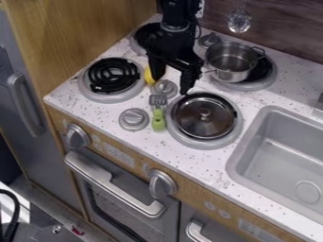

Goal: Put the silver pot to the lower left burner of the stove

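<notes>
- The arm (pixel 175 12) is black all over, with thick, blocky segments and a few greyish glints along its edges
- A thin dark cable (pixel 199 29) curves out in a small loop beside it
- The gripper (pixel 170 85) is black too, broad and angular at its body
- Its two fingers (pixel 187 81) are dark, flat-sided and narrower towards the tips

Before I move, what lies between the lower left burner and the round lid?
A grey knob and the green-handled spatula lie between burner and lid, in the camera view.
</notes>
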### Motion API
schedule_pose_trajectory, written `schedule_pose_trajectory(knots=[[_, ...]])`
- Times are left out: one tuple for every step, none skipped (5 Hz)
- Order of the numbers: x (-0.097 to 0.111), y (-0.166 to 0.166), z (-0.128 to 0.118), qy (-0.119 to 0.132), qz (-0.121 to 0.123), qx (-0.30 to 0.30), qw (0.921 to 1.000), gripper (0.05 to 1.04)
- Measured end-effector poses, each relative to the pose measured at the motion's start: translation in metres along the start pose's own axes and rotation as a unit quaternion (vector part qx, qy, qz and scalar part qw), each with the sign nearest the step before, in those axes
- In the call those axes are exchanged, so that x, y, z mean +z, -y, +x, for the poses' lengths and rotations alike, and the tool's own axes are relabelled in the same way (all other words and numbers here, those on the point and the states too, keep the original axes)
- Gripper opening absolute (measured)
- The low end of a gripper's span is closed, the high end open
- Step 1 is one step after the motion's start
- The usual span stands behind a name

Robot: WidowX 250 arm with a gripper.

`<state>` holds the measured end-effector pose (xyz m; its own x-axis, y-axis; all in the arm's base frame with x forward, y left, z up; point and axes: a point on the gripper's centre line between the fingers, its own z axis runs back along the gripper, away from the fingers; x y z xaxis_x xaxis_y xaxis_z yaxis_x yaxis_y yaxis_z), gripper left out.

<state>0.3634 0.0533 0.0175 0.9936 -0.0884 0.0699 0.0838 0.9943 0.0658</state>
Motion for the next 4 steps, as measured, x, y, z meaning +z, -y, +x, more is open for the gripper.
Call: schedule_pose_trajectory(knots=[[-0.013, 0.002, -0.006, -0.018, -0.006, 0.001, 0.9998, 1.001], [-0.017, 0.01, 0.002, -0.007, -0.033, -0.017, 0.9993, 1.001], [-0.015, 0.013, 0.02, 0.006, -0.037, -0.036, 0.9987, 1.001], [-0.006, 0.029, 0.045, 0.055, -0.047, -0.07, 0.995, 1.001]])
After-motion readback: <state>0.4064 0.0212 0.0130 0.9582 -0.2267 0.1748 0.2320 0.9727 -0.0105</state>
